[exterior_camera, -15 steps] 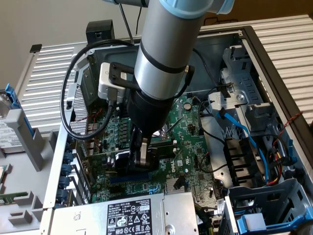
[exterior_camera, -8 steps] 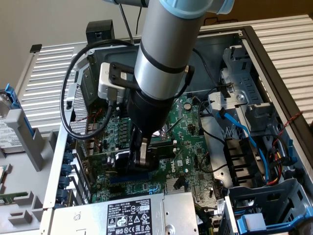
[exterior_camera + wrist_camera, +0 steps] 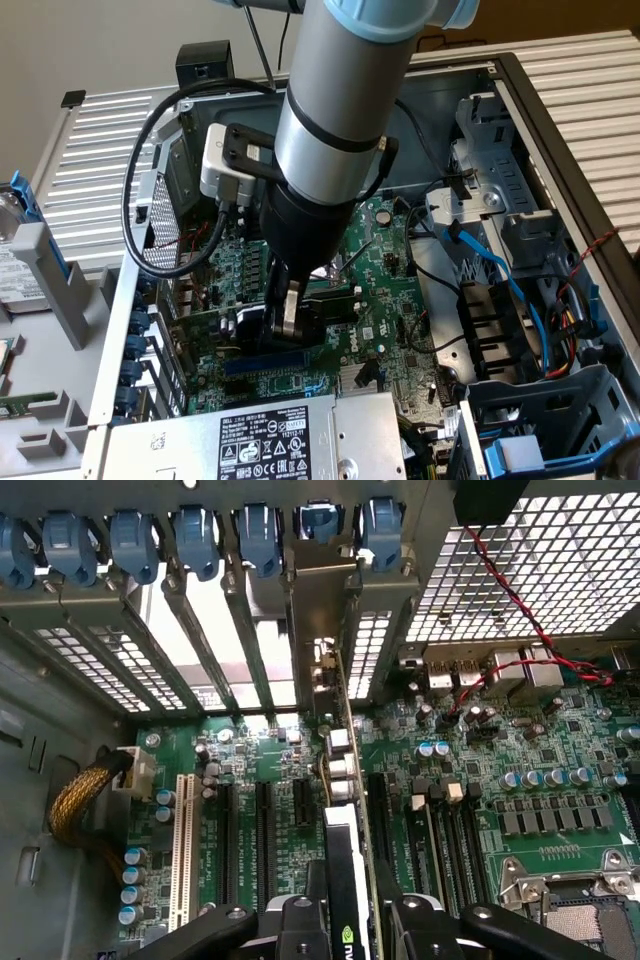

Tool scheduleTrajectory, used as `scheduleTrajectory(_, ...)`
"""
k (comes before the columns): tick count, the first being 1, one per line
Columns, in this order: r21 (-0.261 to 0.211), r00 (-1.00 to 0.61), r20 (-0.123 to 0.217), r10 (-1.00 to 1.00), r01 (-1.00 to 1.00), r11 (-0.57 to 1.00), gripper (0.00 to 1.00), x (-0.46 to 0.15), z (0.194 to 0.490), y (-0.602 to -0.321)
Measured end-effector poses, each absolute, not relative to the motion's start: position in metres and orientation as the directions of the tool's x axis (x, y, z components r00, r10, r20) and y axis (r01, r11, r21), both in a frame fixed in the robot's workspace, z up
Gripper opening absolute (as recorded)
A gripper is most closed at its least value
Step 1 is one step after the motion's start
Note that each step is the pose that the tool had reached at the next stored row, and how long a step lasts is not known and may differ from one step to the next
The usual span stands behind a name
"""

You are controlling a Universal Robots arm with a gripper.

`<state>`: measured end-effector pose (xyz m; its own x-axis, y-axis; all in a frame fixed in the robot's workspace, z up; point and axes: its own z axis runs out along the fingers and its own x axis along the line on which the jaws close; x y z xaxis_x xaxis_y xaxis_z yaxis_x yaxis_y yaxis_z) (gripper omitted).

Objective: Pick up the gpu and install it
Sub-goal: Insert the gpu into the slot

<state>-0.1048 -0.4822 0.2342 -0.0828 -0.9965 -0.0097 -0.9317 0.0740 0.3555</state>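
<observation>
Exterior view: a grey robot arm (image 3: 340,100) reaches down into an open computer case (image 3: 570,90). Its gripper (image 3: 285,315) sits low over the green motherboard (image 3: 395,290), toward the exterior view's left of the board. The gpu (image 3: 248,328) shows as a dark shape just beneath it. A power supply (image 3: 180,445) with a printed label lies at the near edge. A blue cable (image 3: 500,270) runs past the drive bays on the exterior view's right.

Wrist view: the two black fingers (image 3: 300,925) are clamped on the gpu, one on each face. The card stands on edge among the expansion slots, with a long white slot (image 3: 183,850) a few slots away. Its silver bracket (image 3: 322,600) reaches the far wall of the case, under a row of blue clips (image 3: 200,530). Whether the card's lower edge is fully down in a slot cannot be told.
</observation>
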Motion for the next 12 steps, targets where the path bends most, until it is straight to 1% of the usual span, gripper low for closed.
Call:
scheduleTrajectory(6, 0.356, -0.048, -0.010, -0.999, -0.934, 0.041, 0.29, -0.1048, 0.2342, -0.4822)
scheduleTrajectory(12, 0.356, -0.047, -0.010, -0.999, -0.933, 0.040, 0.29, -0.1025, 0.2342, -0.4824)
